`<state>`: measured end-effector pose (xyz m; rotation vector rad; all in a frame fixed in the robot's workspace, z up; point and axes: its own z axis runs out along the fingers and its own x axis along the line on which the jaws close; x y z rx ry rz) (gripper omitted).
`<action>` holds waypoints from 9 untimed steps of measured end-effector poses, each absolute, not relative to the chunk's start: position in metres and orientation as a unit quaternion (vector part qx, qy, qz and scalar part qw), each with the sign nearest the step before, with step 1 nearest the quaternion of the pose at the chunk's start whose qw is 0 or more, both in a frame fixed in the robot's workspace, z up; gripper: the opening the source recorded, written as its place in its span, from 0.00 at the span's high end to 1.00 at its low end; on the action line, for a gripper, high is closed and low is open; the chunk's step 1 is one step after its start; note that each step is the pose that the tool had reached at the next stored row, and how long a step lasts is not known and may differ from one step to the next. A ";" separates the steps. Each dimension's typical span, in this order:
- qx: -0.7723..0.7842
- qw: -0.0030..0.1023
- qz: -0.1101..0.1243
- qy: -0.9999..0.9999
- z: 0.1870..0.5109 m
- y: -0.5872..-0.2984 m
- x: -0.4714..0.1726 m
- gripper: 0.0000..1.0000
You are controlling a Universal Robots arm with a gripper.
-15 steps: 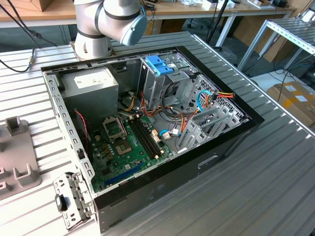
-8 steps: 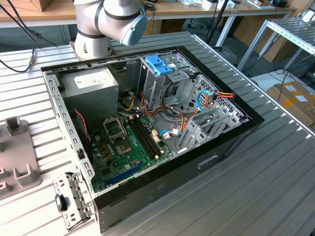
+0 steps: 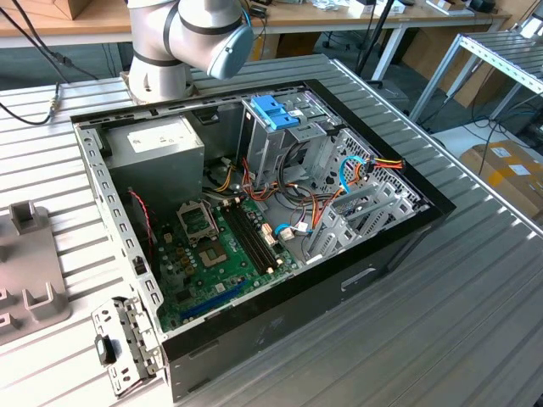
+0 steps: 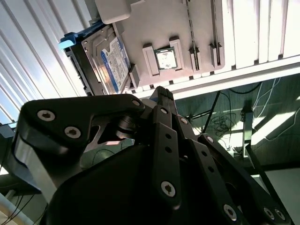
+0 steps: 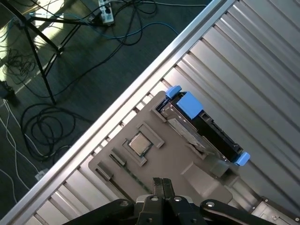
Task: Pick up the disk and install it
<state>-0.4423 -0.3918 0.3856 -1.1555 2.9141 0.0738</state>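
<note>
The disk [image 5: 202, 127] is a grey-silver drive in a bright blue carrier. It stands on its edge in a slot of a grey fixture plate [image 5: 178, 161] on the ribbed metal table, and appears again in the second wrist view [image 4: 107, 62]. My gripper [image 5: 162, 182] hovers above the plate with its two black fingers pressed together and nothing between them. It is apart from the disk, off to one side over the plate's middle. The second wrist view has the shut fingertips [image 4: 161, 92] in front of the plate.
A processor chip [image 5: 139, 144] rests in a recess of the plate. The table's edge and a floor with loose cables [image 5: 51, 108] lie close by. An open computer case [image 3: 399, 246] holds a drive cage topped by a blue bracket [image 3: 276, 112]. The arm's base [image 3: 161, 68] stands behind it.
</note>
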 end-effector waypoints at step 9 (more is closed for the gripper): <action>-0.397 0.002 0.024 0.918 0.386 -0.392 -0.442 0.89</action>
